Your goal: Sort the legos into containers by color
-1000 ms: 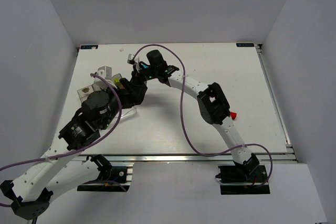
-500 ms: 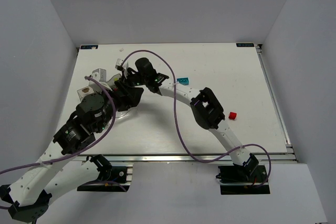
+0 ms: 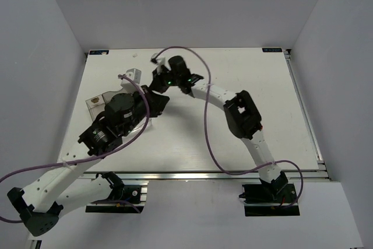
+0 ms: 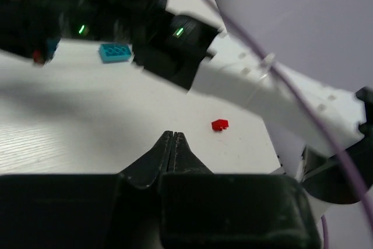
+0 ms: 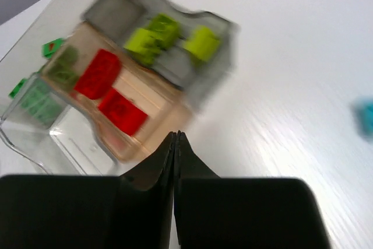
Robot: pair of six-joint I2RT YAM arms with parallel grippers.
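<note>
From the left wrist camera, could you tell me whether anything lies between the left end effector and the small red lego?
Nothing visible: bare table runs from the left end effector to the red lego. The right arm crosses just beyond it and may crowd an approach.

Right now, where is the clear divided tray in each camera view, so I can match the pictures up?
Top external: the tray lies at the left, partly under the left arm.
Left wrist: not in view.
Right wrist: the tray fills the upper left, holding red bricks and lime bricks.
Shared landmark: the cyan brick, upper left in the left wrist view, a blur at the right wrist view's right edge.
</note>
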